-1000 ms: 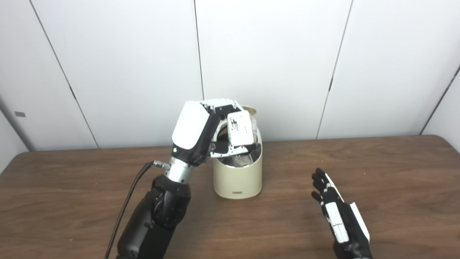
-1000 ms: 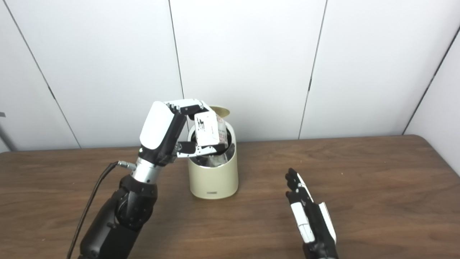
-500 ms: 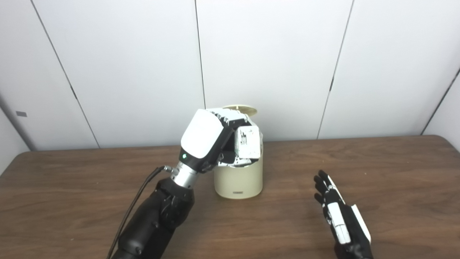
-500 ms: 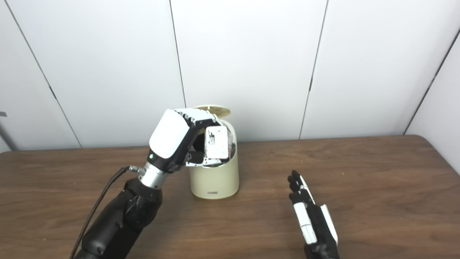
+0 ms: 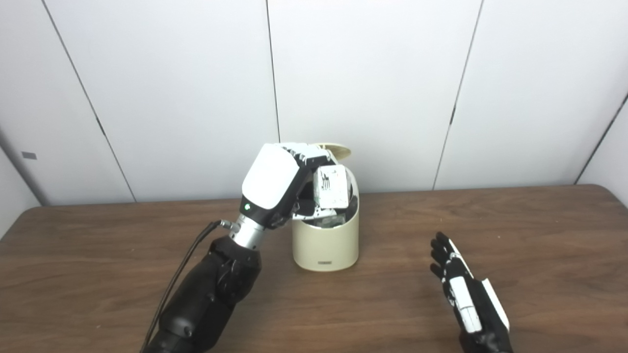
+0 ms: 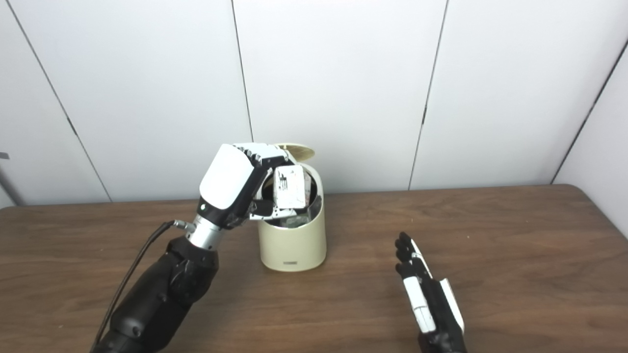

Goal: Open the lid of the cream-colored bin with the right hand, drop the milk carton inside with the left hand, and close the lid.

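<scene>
Left eye view: the milk carton (image 5: 332,187) is held in the left robot hand (image 5: 287,184), fingers closed around it, directly over the mouth of the cream-colored bin (image 5: 325,240). Compared with half a second ago, the carton has been raised slightly and drawn back, so that the dark interior below the fingers is exposed again (release has evidently not been made). The lid (image 5: 336,149) is seen tipped up behind the left robot hand. The right robot hand (image 5: 466,294) is held open above the counter (image 5: 539,235), well apart, so closing is judged still ahead.
</scene>
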You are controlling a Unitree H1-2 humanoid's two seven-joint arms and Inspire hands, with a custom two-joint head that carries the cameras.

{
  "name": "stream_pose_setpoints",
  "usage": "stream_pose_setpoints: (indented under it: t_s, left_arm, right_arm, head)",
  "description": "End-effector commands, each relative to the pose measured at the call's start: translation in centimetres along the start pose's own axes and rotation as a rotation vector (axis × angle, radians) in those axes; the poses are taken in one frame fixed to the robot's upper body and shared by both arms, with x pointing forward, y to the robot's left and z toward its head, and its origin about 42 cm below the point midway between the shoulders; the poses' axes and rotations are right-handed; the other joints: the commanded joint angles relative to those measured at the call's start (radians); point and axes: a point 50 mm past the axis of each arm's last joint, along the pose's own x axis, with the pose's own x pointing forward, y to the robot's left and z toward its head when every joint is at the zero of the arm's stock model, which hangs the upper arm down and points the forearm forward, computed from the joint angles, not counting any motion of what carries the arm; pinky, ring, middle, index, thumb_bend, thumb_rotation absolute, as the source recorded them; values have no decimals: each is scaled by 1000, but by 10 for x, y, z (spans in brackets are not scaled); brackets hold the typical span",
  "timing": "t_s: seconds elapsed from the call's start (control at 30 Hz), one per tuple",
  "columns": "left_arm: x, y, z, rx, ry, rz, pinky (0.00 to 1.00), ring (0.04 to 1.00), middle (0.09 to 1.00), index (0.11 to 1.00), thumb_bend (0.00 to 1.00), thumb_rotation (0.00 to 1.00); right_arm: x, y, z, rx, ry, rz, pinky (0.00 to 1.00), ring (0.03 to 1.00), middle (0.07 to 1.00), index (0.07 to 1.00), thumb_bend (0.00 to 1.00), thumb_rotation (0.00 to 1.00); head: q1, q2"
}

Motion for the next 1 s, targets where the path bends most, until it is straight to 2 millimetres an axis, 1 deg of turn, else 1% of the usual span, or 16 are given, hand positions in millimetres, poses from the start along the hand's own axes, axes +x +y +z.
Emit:
stream_pose_setpoints:
  t_s: [0.0, 0.1, 0.17, 0.23, 0.33, 0.53, 0.67, 0.77, 0.9, 0.93, 0.97]
  left_arm:
    - [31, 23, 2, 24, -70, 107, 366, 428, 472, 462, 478, 0]
    - [31, 24, 2, 31, -70, 105, 373, 431, 470, 461, 479, 0]
    - [30, 24, 0, 33, -68, 98, 377, 435, 473, 459, 479, 0]
    - [28, 25, -1, 41, -66, 90, 373, 434, 476, 459, 479, 0]
    - [26, 26, -4, 72, -81, 79, 368, 438, 474, 459, 478, 0]
    - [21, 26, -8, 79, -59, 56, 366, 451, 482, 452, 478, 0]
    - [20, 25, -6, 76, -40, 40, 417, 477, 493, 457, 479, 0]
    - [20, 27, -4, 85, -40, 30, 421, 481, 494, 461, 480, 0]
    - [21, 27, -2, 109, 12, -15, 391, 484, 481, 478, 481, 0]
    - [21, 28, -2, 109, 23, -23, 463, 478, 484, 483, 496, 0]
    - [21, 28, -1, 110, 33, -28, 491, 496, 507, 485, 504, 9]
  right_arm:
    - [6, -1, 15, 0, -98, 11, 940, 959, 953, 963, 608, 940]
    - [6, -1, 16, 2, -102, 12, 932, 958, 947, 959, 624, 933]
    - [6, -1, 16, 8, -100, 15, 952, 973, 954, 964, 605, 937]
    - [5, -1, 17, 10, -96, 18, 949, 970, 947, 957, 614, 938]
    - [6, -1, 16, 5, -100, 25, 971, 972, 947, 967, 622, 944]
    - [6, -1, 17, 5, -102, 25, 946, 960, 942, 967, 620, 935]
    - [6, 0, 19, 10, -107, 28, 949, 964, 941, 965, 629, 942]
    - [5, -1, 19, 12, -103, 38, 960, 970, 939, 963, 622, 945]
    - [4, -1, 24, 0, -106, 51, 939, 941, 907, 913, 608, 957]
    - [3, -1, 24, -2, -107, 52, 937, 936, 902, 905, 603, 958]
    - [3, -1, 24, -1, -109, 52, 935, 933, 898, 902, 601, 956]
  head:
    - [2, 2]
    - [2, 3]
    - [-3, 4]
    - [-3, 4]
    - [-3, 4]
    - [0, 7]
    - [-4, 10]
    - [-6, 11]
    - [-8, 12]
    - [-8, 12]
    - [-8, 12]
